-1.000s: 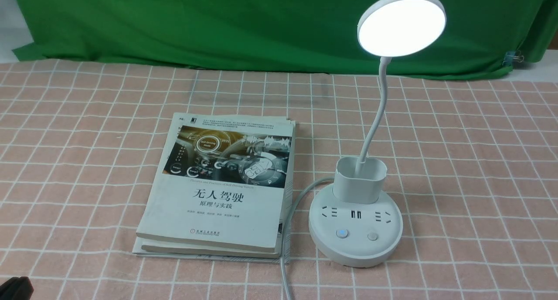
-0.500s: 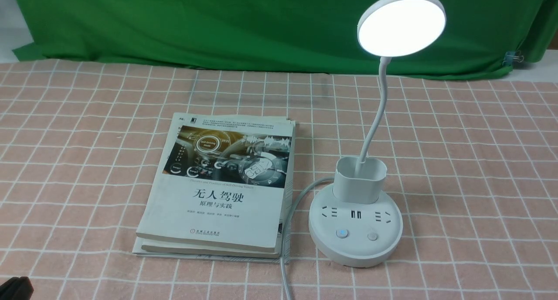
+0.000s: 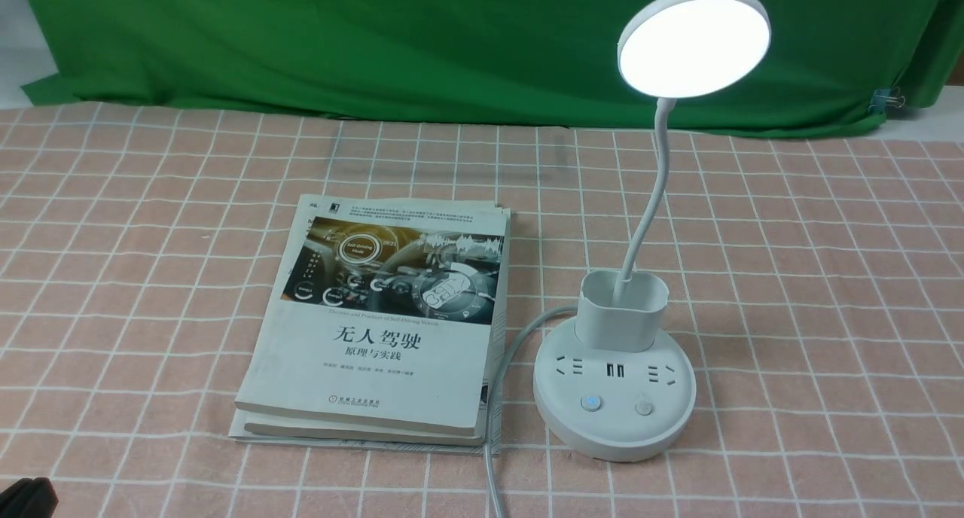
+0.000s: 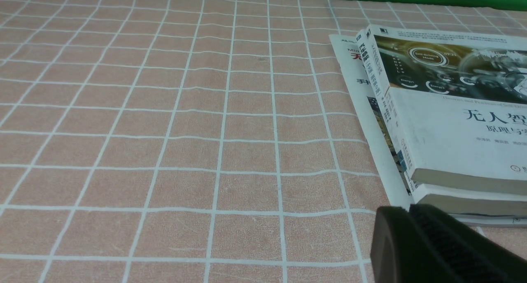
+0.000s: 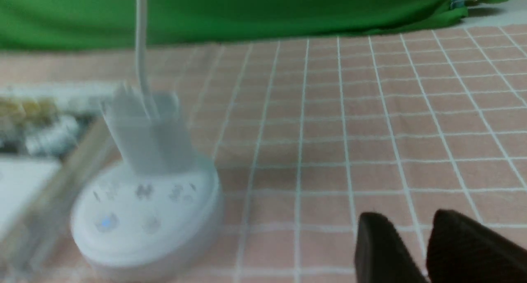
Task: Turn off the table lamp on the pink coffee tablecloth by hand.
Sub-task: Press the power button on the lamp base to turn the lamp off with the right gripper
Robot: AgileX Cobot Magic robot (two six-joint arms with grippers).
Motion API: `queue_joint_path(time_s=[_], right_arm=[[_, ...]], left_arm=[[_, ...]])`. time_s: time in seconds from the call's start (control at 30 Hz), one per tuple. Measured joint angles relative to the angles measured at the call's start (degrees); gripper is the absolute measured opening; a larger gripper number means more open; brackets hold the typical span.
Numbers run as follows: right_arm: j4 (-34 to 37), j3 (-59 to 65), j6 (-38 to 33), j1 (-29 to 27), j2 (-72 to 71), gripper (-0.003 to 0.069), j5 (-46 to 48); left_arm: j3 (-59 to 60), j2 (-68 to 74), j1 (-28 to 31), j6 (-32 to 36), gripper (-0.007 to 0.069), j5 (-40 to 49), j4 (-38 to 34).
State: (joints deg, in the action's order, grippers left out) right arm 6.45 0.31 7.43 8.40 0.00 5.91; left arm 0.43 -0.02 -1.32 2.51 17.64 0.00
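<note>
The white table lamp (image 3: 614, 405) stands on the pink checked tablecloth (image 3: 828, 277), right of centre, with its disc head (image 3: 693, 42) lit. On its base the left button (image 3: 591, 403) glows blue and the right button (image 3: 642, 407) is plain. My right gripper (image 5: 407, 219) hovers low over the cloth, slightly open and empty, with the blurred lamp base (image 5: 144, 217) ahead and to one side. It is out of the front view. My left gripper (image 4: 409, 211) is shut and empty near the books' corner, and only a dark sliver of it (image 3: 22, 499) shows in the front view.
Three stacked books (image 3: 384, 322) lie left of the lamp. The lamp's grey cable (image 3: 493, 458) runs between them toward the front edge. A green backdrop cloth (image 3: 376, 44) hangs behind, with a clip (image 3: 889, 99) at its right end.
</note>
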Motion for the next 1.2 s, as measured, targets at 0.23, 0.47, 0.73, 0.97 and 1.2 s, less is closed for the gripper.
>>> queue_joint_path(time_s=[0.23,0.47,0.73,0.97,1.2], right_arm=[[1.5,0.0,19.0,0.0,0.0,0.0239,-14.7],[1.5,-3.0,24.3,0.5,2.2,0.0152,-7.7],[1.3,-30.5,6.3,3.2,27.5,0.0074,28.5],[-0.1,-44.7,-2.1,3.3,53.6,0.0064,41.4],[-0.7,-53.1,-3.4,14.8,77.9,0.0043,39.0]], left_arm=[[0.0,0.0,0.0,0.0,0.0006,0.0,0.0],[0.0,0.0,0.0,0.0,0.0006,0.0,0.0],[0.0,0.0,0.0,0.0,0.0006,0.0,0.0],[0.0,0.0,0.0,0.0,0.0006,0.0,0.0],[0.0,0.0,0.0,0.0,0.0006,0.0,0.0]])
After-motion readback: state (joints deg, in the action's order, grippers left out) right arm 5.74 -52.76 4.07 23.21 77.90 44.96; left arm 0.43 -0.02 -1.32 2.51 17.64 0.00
